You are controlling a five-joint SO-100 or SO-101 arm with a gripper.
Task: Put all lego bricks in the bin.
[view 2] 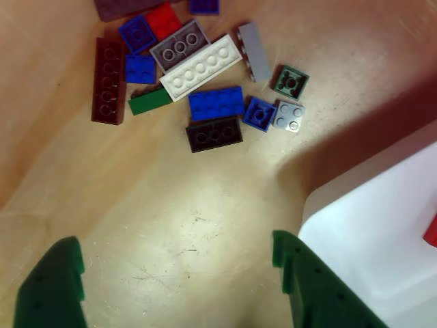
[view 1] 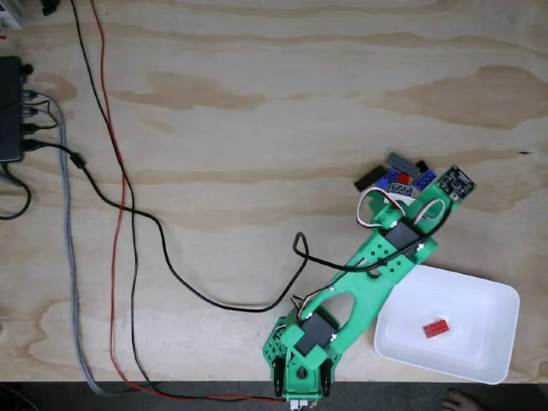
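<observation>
Several lego bricks lie in a loose pile on the wooden table. In the other view the pile fills the top: a white long brick, a blue brick, a black one, a dark brown one and a red one. My gripper is open over bare wood below the pile, with nothing between its green fingers. The white bin sits right of the arm and holds one red brick. The bin's corner shows beside the right finger.
The green arm reaches from the table's front edge up towards the pile. Black, red and grey cables run across the left half. A black box sits at the left edge. A person's toes show below the table edge.
</observation>
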